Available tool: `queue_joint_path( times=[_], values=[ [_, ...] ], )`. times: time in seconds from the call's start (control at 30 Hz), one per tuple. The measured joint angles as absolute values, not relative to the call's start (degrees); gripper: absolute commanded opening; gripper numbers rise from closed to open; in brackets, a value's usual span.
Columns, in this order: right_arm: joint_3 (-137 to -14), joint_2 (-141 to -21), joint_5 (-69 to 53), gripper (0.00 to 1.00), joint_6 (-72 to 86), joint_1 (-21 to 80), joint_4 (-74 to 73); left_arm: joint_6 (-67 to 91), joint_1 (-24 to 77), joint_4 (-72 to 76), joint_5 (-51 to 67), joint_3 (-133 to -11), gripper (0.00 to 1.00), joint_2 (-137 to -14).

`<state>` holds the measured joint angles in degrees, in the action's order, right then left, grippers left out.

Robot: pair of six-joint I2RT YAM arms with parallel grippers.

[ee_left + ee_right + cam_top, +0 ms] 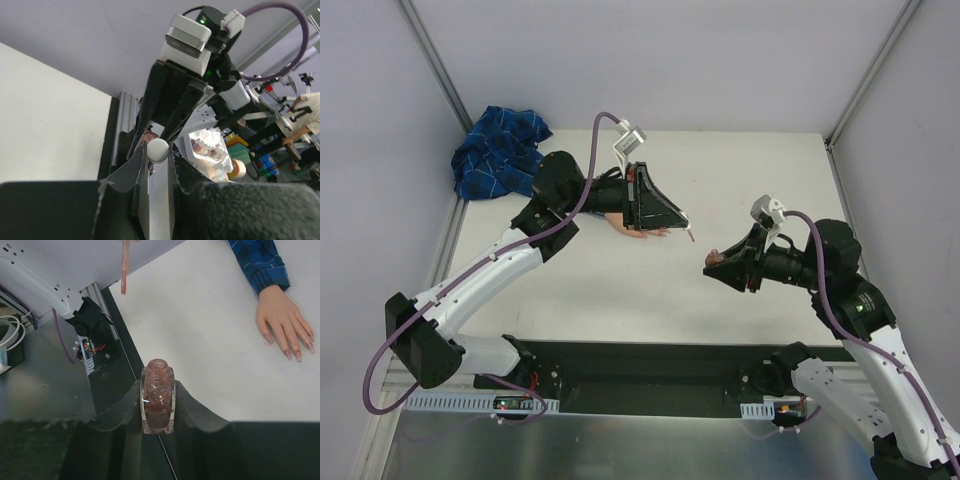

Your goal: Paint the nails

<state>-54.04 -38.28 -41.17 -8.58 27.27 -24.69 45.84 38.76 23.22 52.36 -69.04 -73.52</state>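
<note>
**A:** While the right fingers (pixel 186 401) are clamping the glittery pink polish bottle (pixel 157 395) by its flat sides, its uncapped neck is pointing away from the wrist camera. What are the others doing?

**B:** The left fingers (pixel 134 169) are pinching narrowly on the white handle of the brush (pixel 158 150). Its thin pink stem is reaching out between the fake hand's fingertips and the bottle.

**A:** And the nails?

**B:** The nails (pixel 298 356) are showing as small glossy mauve-pink tips, darker than the pale peach fake hand (pixel 280 315). That hand is lying palm down on the white bench (pixel 210 325), partly under the left fingers.

**A:** Which way are they pointing?

**B:** They are pointing toward the right arm's side, slightly spread. The long axis is running across the bench, from the blue plaid sleeve (pixel 260 262) at the back left out to the fingertips.
</note>
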Motion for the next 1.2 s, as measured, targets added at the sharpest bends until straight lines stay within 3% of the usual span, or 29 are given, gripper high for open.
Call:
queue_joint_path(
  times=[1.2],
  values=[
    [-58.63, -39.68, -43.94, 0.00, -8.78, 27.97, -24.69, 44.99, 45.06, 20.97, 52.01, -77.01, 0.00, -80.29]
  ],
)
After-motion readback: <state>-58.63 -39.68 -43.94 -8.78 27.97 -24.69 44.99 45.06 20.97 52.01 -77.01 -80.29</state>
